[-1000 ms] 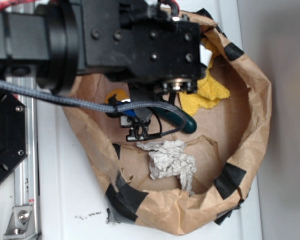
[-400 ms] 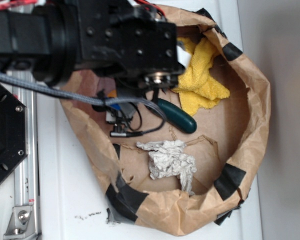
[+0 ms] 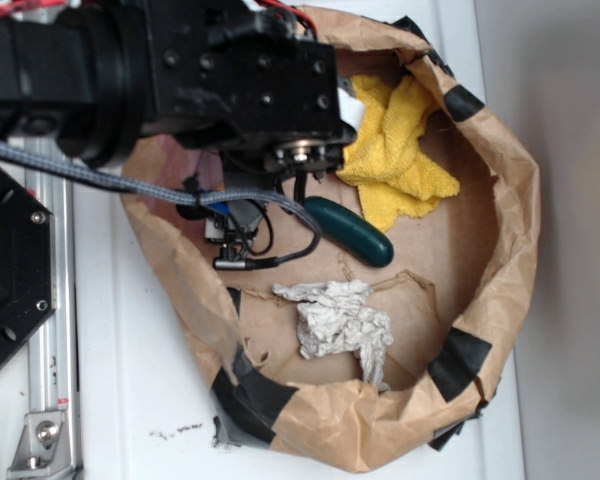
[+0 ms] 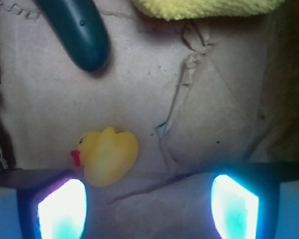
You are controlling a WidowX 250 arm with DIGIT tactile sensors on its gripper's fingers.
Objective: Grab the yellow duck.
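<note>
Wrist view: the yellow duck [image 4: 106, 156] lies just ahead of the spread gripper's [image 4: 148, 206] left finger.

A crumpled brown paper bag [image 3: 500, 250] patched with black tape fills the middle of the exterior frame. Inside it, a yellow terry cloth [image 3: 395, 165] lies at upper right, a dark green cucumber toy [image 3: 352, 231] just below it, and a wadded grey-white paper [image 3: 340, 318] at lower centre.
</note>
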